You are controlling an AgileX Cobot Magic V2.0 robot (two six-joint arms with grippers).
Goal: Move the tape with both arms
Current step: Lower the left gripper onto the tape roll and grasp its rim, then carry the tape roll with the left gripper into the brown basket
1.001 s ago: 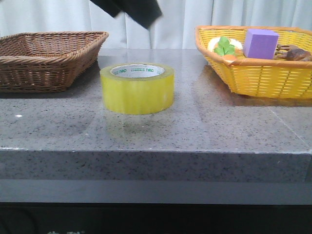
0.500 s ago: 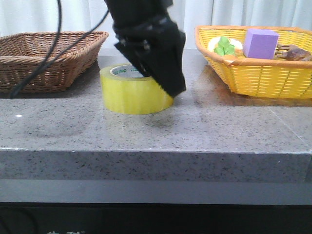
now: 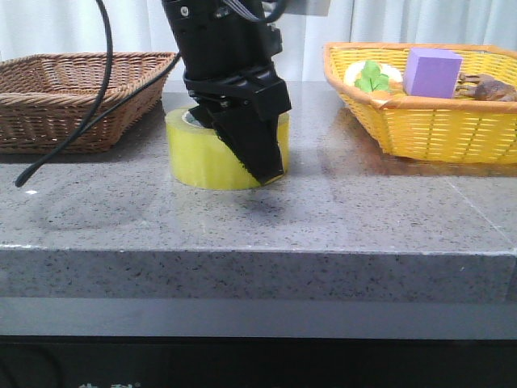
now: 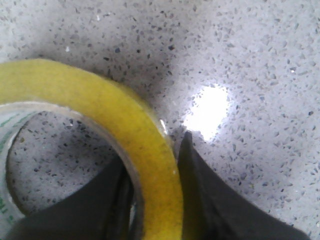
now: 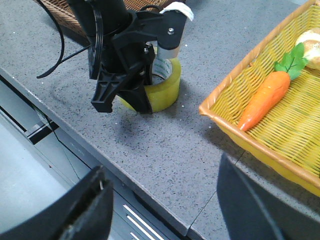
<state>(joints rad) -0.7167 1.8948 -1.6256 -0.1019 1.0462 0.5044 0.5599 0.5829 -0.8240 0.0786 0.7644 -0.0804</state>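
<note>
The tape [image 3: 194,153], a wide yellow roll with a white green-printed core, lies flat on the grey stone table [image 3: 363,210] a little left of centre. My left gripper [image 3: 254,166] has come down from above and straddles the roll's right-hand wall. In the left wrist view one finger [image 4: 107,200] sits inside the core and the other presses the outside of the tape [image 4: 100,100], so the left gripper [image 4: 154,150] is shut on the wall. My right gripper [image 5: 165,200] hangs open over the table's front edge, well away from the tape [image 5: 167,90].
A brown wicker basket [image 3: 73,97] stands at the back left. At the back right, a yellow basket [image 3: 436,129] holds a purple cube [image 3: 430,71] and a toy carrot [image 5: 264,100]. A black cable [image 3: 89,113] droops from the left arm toward the brown basket.
My left arm dropped into view from above onto the tape. It settled lower over the roll's right wall, and the fingers now sit either side of that wall. The tape has stayed put.
</note>
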